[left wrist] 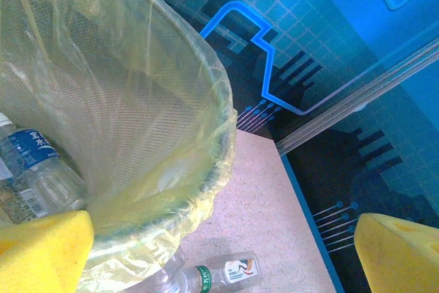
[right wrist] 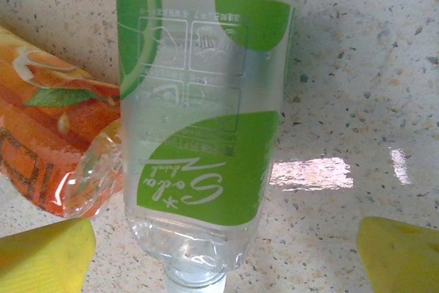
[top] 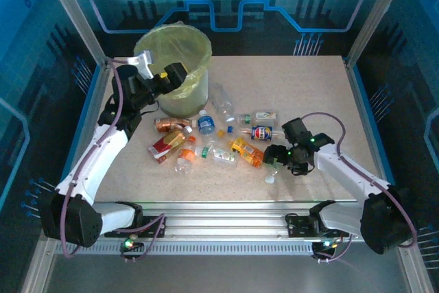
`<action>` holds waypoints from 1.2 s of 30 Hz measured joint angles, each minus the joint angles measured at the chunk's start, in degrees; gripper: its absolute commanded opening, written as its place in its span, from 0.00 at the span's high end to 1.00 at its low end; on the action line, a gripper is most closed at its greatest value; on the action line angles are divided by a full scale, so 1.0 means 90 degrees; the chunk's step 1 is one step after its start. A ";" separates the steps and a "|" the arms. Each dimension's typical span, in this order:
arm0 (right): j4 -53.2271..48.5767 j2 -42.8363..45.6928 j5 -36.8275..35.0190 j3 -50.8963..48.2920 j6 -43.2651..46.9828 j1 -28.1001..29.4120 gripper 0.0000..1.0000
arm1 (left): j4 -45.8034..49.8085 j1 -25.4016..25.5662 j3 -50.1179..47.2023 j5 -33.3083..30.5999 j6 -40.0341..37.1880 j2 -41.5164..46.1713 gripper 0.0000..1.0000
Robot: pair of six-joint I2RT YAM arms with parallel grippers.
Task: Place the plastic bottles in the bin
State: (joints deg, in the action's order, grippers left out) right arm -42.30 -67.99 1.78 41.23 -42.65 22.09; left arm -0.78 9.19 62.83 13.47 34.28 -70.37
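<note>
Two slim robot arms, the left arm point(top: 96, 162) and right arm point(top: 350, 173), have white shells on the long links and black housings at the joints. Behind each black gripper, the left gripper point(top: 170, 77) and right gripper point(top: 273, 162), runs a lilac-grey cable point(top: 118, 94). Soft yellow foam caps the fingertips point(left wrist: 41, 252). A green light point(top: 312, 140) glows behind the right gripper.
</note>
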 measured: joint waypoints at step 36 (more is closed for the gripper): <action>-0.0078 -0.0379 -0.0335 -0.0126 0.0415 -0.0136 0.14 | 0.0000 0.0095 0.0000 0.0036 0.0017 -0.0070 0.01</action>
State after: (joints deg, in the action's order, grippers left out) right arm -43.00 -71.40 -1.23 40.10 -38.92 20.86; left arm -0.78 10.04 62.83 13.80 34.44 -71.00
